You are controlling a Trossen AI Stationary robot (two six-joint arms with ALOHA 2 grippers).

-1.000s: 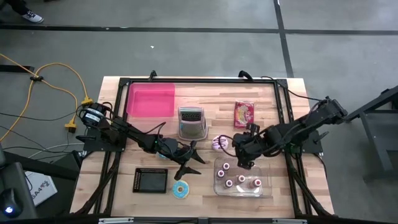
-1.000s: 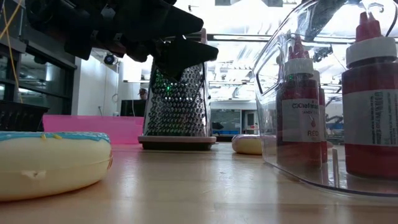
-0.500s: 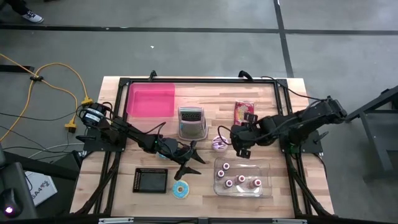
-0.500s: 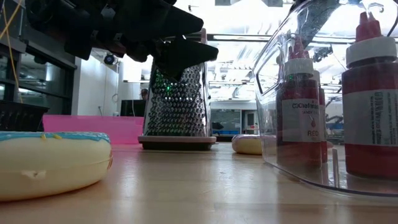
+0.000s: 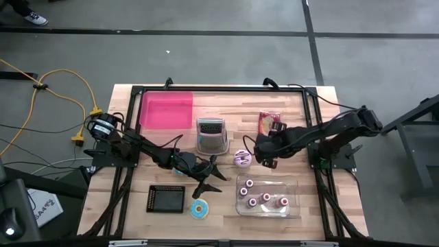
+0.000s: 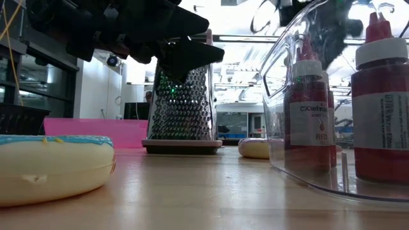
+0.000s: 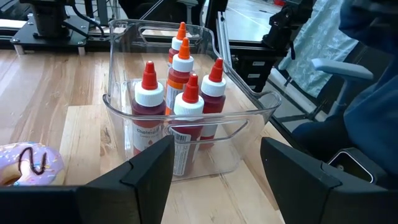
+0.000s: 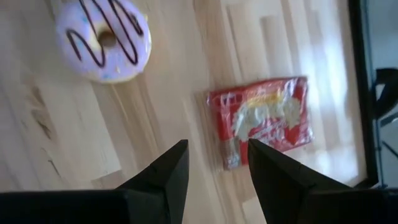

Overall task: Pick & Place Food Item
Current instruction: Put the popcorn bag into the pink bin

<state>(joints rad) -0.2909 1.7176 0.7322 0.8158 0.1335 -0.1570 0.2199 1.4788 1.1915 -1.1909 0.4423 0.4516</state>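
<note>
A purple-frosted donut [image 5: 241, 158] [image 8: 102, 40] lies flat on the table's middle, and a red snack packet [image 5: 269, 123] [image 8: 267, 121] lies flat beyond it. A blue-frosted donut [image 5: 199, 209] [image 6: 54, 166] rests near the front edge. My right gripper [image 5: 263, 155] [image 8: 217, 180] hovers open just right of the purple donut, between it and the packet, pointing steeply down with nothing between its fingers. My left gripper [image 5: 210, 175] [image 7: 217, 180] stands open and nearly level left of the clear bin, holding nothing.
A clear bin [image 5: 267, 195] [image 7: 186, 106] of red sauce bottles stands front right. A metal grater [image 5: 212, 134] [image 6: 184, 108] is upright at the middle, a pink tray [image 5: 167, 110] lies far left, and a black tray [image 5: 167, 199] lies front left.
My right gripper has moved from above the bin's far rim toward the table's far edge and a little left, ending beside the purple donut and short of the packet. Its fingers keep the same gap. My left arm has kept still.
</note>
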